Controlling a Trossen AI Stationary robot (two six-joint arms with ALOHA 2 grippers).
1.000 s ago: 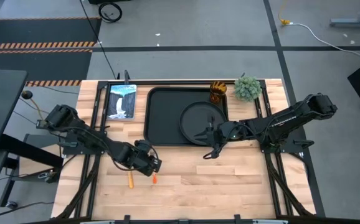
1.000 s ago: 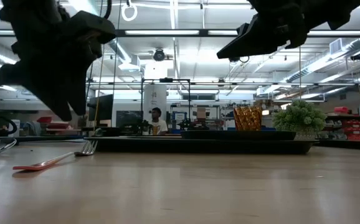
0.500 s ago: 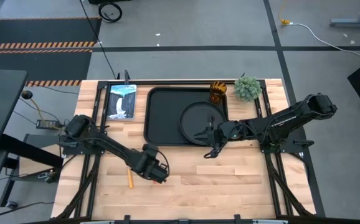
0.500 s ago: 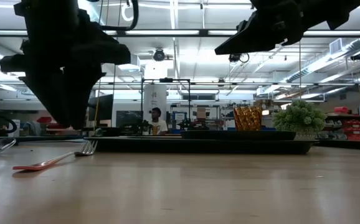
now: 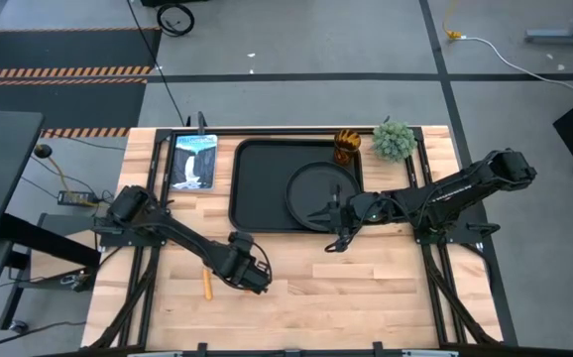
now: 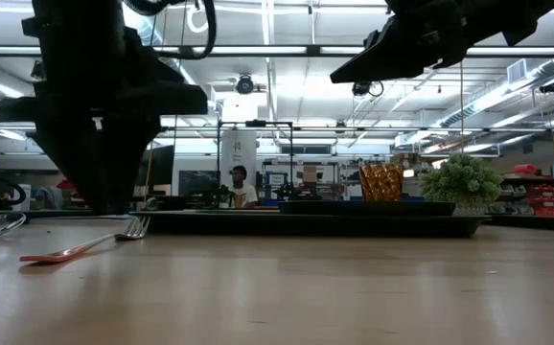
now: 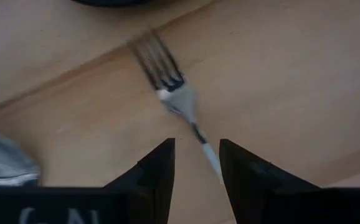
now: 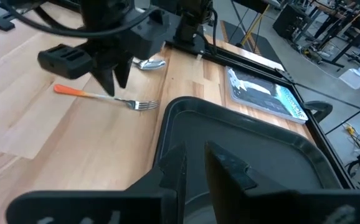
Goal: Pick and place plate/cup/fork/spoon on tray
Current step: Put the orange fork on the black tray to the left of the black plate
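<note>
1. Basically, left gripper (image 8: 114, 78) hangs right over the fork (image 7: 180, 109) on the bare table (image 5: 386, 288), jaws parted a little, straddling the handle, holding nothing. To do it well: centre on the handle, go down to the wood, then close.
2. Fork lies in front of the tray (image 5: 257, 188), tines toward it; spoon (image 8: 147, 62) sits on the table farther left.
3. Plate (image 5: 318, 193) is on the tray; cup (image 5: 347, 145) stands at the tray's far right corner, on or off I can't tell.
4. Right gripper (image 5: 338, 241) waits above the plate's near part, narrowly open, empty.
5. Hidden: high view loses the fork under the left arm.
</note>
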